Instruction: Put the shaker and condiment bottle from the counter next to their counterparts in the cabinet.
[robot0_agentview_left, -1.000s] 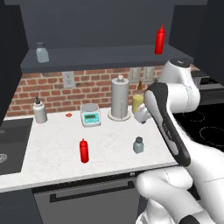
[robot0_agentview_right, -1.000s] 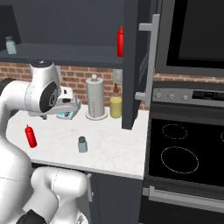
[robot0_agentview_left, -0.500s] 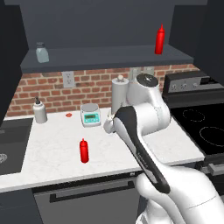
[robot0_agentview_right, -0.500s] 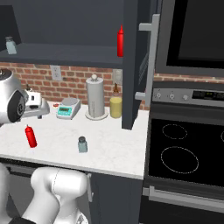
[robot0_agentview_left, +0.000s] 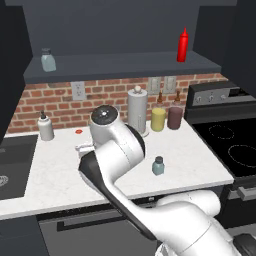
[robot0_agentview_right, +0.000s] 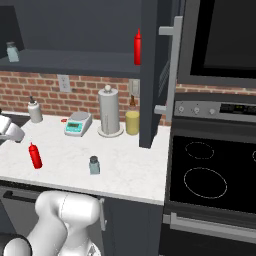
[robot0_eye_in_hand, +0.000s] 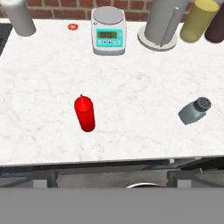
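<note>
The white Franka arm (robot0_agentview_left: 120, 165) rises from the base at the lower right of the left base view, bends up over the front of the white marble counter (robot0_agentview_left: 55, 175) and folds back at its round dark-capped joint, so the hand looks steeply down on the counter from above its front edge. The gripper's fingertips show at the bottom left and right of the hand view; by the recorded reading the fingers stand wide apart, and nothing is held.

Nearest the counter's front edge stands the slim bright red squeeze bottle with a cone nozzle (robot0_eye_in_hand: 85, 113), upright and free. To its right, well apart, is the small squat blue-grey jar with a dark perforated cap (robot0_eye_in_hand: 194, 110), also upright on the marble.

Farther back sit a pale grey kitchen scale with a teal display (robot0_eye_in_hand: 109, 30), a grey paper-towel holder (robot0_agentview_right: 110, 111), a yellow jar (robot0_agentview_right: 132, 121) and a maroon jar (robot0_agentview_left: 175, 117) against the brick wall, with a white pump-top dispenser (robot0_agentview_left: 45, 127) at the left.

Above, on the dark charcoal cabinet's shelf (robot0_agentview_left: 120, 65), a matching red squeeze bottle (robot0_agentview_left: 183, 45) stands at the right end and a matching blue-grey jar (robot0_agentview_left: 48, 60) at the left end.
</note>
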